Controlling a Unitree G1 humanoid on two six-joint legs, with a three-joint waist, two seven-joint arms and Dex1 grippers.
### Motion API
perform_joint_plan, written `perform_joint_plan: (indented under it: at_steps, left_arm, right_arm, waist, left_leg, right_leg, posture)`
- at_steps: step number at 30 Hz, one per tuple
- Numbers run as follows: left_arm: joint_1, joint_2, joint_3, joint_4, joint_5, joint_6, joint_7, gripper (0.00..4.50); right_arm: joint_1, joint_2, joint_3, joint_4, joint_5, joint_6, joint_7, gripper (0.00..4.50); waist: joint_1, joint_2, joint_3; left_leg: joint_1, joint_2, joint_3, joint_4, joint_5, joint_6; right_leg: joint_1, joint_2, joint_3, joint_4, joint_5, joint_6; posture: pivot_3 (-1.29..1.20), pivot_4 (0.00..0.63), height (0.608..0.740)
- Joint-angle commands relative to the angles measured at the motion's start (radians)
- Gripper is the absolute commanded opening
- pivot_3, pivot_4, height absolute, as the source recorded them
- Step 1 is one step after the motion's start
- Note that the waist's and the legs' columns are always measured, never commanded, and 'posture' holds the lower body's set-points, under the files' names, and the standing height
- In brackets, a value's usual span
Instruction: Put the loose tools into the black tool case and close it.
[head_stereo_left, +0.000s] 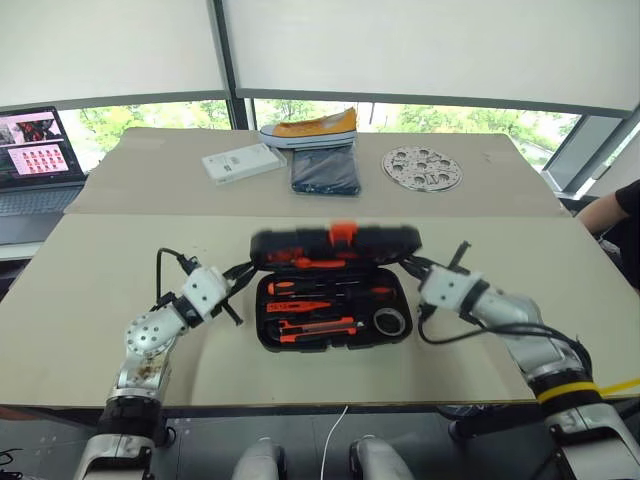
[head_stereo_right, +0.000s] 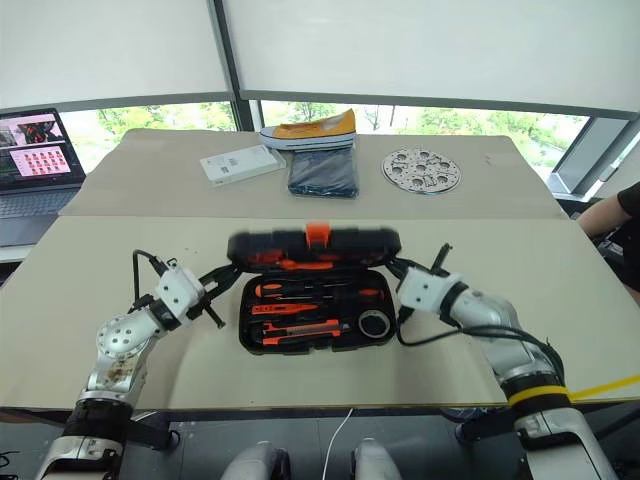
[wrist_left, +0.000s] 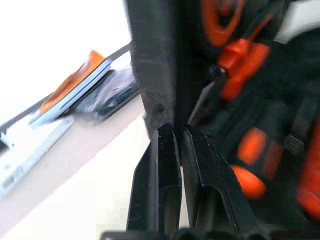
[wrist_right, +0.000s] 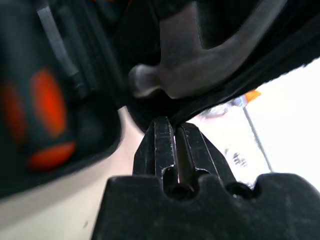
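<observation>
Nearest: flat rectangular black plastic tool case (head_stereo_left: 335, 310) sits mid-table on the near half of the light tabletop (head_stereo_left: 90, 300), base open, lid (head_stereo_left: 335, 243) half-raised and blurred, orange latch (head_stereo_left: 343, 233) on its front edge. Orange-black screwdrivers and utility knife plus the small black tape roll (head_stereo_left: 389, 321) lie in the base slots. Left gripper (head_stereo_left: 243, 270), fingers nearly together, pinches the lid's left edge. Right gripper (head_stereo_left: 410, 262), fingers likewise near-closed, touches the lid's right corner; an actual grip cannot be confirmed. Risks: uneven push from either side could twist the lid or slide the case; a proud tool could block closure; thin edge pinch may slip, lid falling back.
</observation>
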Motion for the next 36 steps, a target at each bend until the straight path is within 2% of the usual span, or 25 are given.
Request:
perform_joint_plan:
  at_steps: [1,3,4,5,7,9,12,16,17,19,23,25,28,32,36]
  left_arm:
    - [0.011,0.056,0.018,0.077,-0.020,-0.071,-0.027,1.78]
    - [0.016,0.079,0.036,0.106,-0.053,-0.046,-0.039,2.51]
    - [0.019,0.088,0.045,0.115,-0.071,-0.023,-0.045,3.00]
    - [0.018,0.101,0.063,0.122,-0.117,0.050,-0.072,3.27]
    - [0.001,0.115,0.077,0.134,-0.177,0.155,-0.116,3.32]
    - [-0.026,0.117,0.071,0.142,-0.185,0.208,-0.127,3.34]
    - [-0.118,0.087,0.042,0.168,-0.161,0.288,-0.109,2.63]
    - [-0.277,0.028,-0.014,0.263,-0.114,0.349,-0.108,1.24]
    - [-0.319,0.013,-0.028,0.298,-0.096,0.359,-0.101,0.89]
    - [-0.392,-0.013,-0.056,0.375,-0.061,0.354,-0.103,0.16]
    - [-0.482,-0.019,-0.120,0.490,0.012,0.307,-0.153,0.07]
    - [-0.506,-0.011,-0.142,0.539,0.045,0.274,-0.165,0.07]
    - [-0.507,-0.020,-0.124,0.566,-0.004,0.311,-0.268,0.07]
    - [-0.440,-0.043,-0.082,0.478,-0.098,0.371,-0.369,0.07]
    - [-0.281,-0.043,-0.036,0.282,-0.157,0.457,-0.339,0.07]
  right_arm:
    - [0.013,-0.052,-0.036,0.063,-0.010,-0.081,-0.045,1.69]
    - [0.038,-0.076,-0.048,0.060,0.025,-0.100,-0.022,2.32]
    - [0.054,-0.088,-0.054,0.054,0.049,-0.103,-0.001,2.80]
    - [0.103,-0.107,-0.083,0.034,0.138,-0.089,0.055,3.06]
    - [0.206,-0.108,-0.154,-0.063,0.408,0.074,0.210,2.90]
    - [0.282,-0.118,-0.195,-0.167,0.573,0.228,0.316,2.49]
    - [0.419,-0.179,-0.207,-0.372,0.694,0.366,0.448,1.49]
    - [0.508,-0.208,-0.178,-0.594,0.747,0.545,0.504,0.16]
    - [0.512,-0.206,-0.159,-0.627,0.738,0.577,0.512,0.00]
    - [0.488,-0.183,-0.112,-0.659,0.692,0.624,0.511,0.00]
    - [0.393,-0.123,-0.036,-0.677,0.652,0.788,0.480,0.00]
    - [0.344,-0.087,-0.010,-0.672,0.632,0.832,0.473,0.00]
    - [0.302,-0.055,0.020,-0.671,0.614,0.904,0.485,0.00]
    - [0.255,0.014,0.004,-0.654,0.620,0.971,0.447,0.00]
    - [0.145,0.110,-0.006,-0.551,0.546,0.958,0.360,0.00]
  waist:
    - [-0.001,0.000,0.000]
    - [-0.003,0.000,0.000]
    - [-0.004,0.000,0.000]
    - [-0.004,0.000,0.000]
    - [-0.002,-0.001,0.000]
    - [-0.001,-0.001,0.000]
    - [0.009,-0.001,0.001]
    - [0.009,-0.002,0.000]
    - [0.010,-0.002,0.000]
    - [0.006,-0.003,0.000]
    - [-0.006,-0.003,0.000]
    - [-0.009,-0.004,0.001]
    - [-0.005,-0.004,0.001]
    - [-0.005,-0.006,0.001]
    - [-0.018,-0.006,0.001]
  left_leg:
    - [0.000,0.000,0.000,0.000,0.000,0.000]
    - [0.002,0.001,0.001,0.000,0.000,0.000]
    - [0.003,0.002,0.001,0.000,0.001,0.001]
    - [0.004,0.002,0.001,0.000,0.001,0.001]
    - [0.010,0.003,0.001,-0.001,0.001,0.001]
    - [0.013,0.003,0.000,-0.002,0.001,0.001]
    - [0.012,0.004,-0.001,-0.001,0.001,0.001]
    - [0.012,0.003,-0.001,0.001,0.001,0.002]
    - [0.012,0.003,-0.001,0.001,0.001,0.002]
    - [0.012,0.003,-0.001,0.002,0.001,0.001]
    - [0.011,0.003,-0.001,0.001,0.001,0.001]
    - [0.011,0.003,-0.001,0.000,0.001,0.002]
    - [0.009,0.003,-0.001,0.000,0.001,0.002]
    - [0.008,0.003,-0.001,0.000,0.001,0.002]
    - [0.009,0.004,-0.001,0.001,0.001,0.002]
  right_leg:
    - [0.000,0.000,0.000,0.000,0.000,0.000]
    - [0.001,0.000,0.000,0.000,0.000,0.000]
    - [0.001,0.001,0.000,0.000,0.000,-0.001]
    - [0.003,0.001,0.000,0.000,0.000,-0.001]
    - [0.008,0.001,0.000,0.000,0.000,-0.001]
    - [0.012,0.002,-0.001,-0.001,-0.002,-0.001]
    - [0.013,0.000,0.000,0.000,-0.001,0.000]
    - [0.013,0.000,-0.001,0.000,0.000,0.002]
    - [0.013,0.001,-0.001,-0.001,0.000,0.003]
    - [0.012,0.002,-0.001,-0.001,-0.001,0.007]
    - [0.011,0.003,0.000,-0.001,-0.001,0.006]
    - [0.010,0.004,0.000,-0.001,0.000,0.001]
    - [0.009,0.004,0.000,-0.001,0.001,-0.001]
    - [0.008,0.004,-0.001,-0.001,0.001,-0.001]
    - [0.009,0.003,0.000,0.000,0.001,-0.001]
  posture:
    - [0.00,0.150,0.740]
    - [0.00,0.150,0.740]
    - [0.00,0.150,0.740]
    - [0.00,0.150,0.740]
    - [0.00,0.150,0.740]
    - [0.00,0.150,0.740]
    - [0.00,0.150,0.740]
    - [0.00,0.150,0.740]
    - [0.00,0.150,0.740]
    - [0.00,0.150,0.740]
    - [0.00,0.150,0.740]
    - [0.00,0.150,0.740]
    - [0.00,0.150,0.740]
    - [0.00,0.150,0.740]
    - [0.00,0.150,0.740]
